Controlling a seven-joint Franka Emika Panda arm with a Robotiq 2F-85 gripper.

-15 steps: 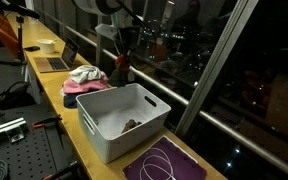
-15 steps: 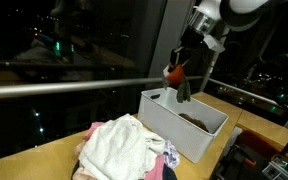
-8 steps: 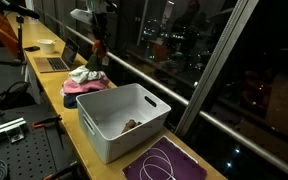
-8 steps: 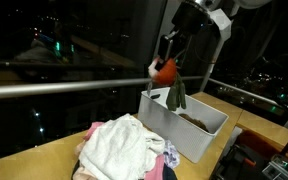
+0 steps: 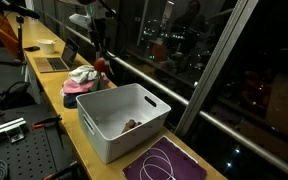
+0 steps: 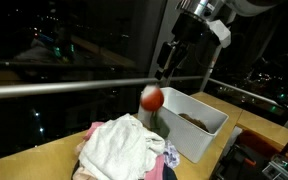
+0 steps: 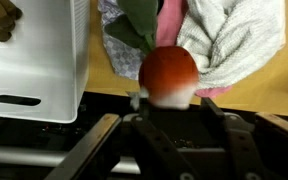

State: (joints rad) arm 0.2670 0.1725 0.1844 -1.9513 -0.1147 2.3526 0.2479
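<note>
Counter [image 6: 34, 160] carries a white bin [image 6: 189, 125], with a clothes pile [image 6: 119, 150] just left of it. Above hangs the gripper [image 6: 166, 68], jaws spread and empty. The red-and-white toy [image 6: 152, 98] is in mid-air straight below it, over the pile's right edge.

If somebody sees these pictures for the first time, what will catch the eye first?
A red toy with green leaves is in mid-air just below the open gripper, touching nothing. Under it lies a pile of clothes, white and pink. Beside the pile stands a white bin with something brown inside.
</note>
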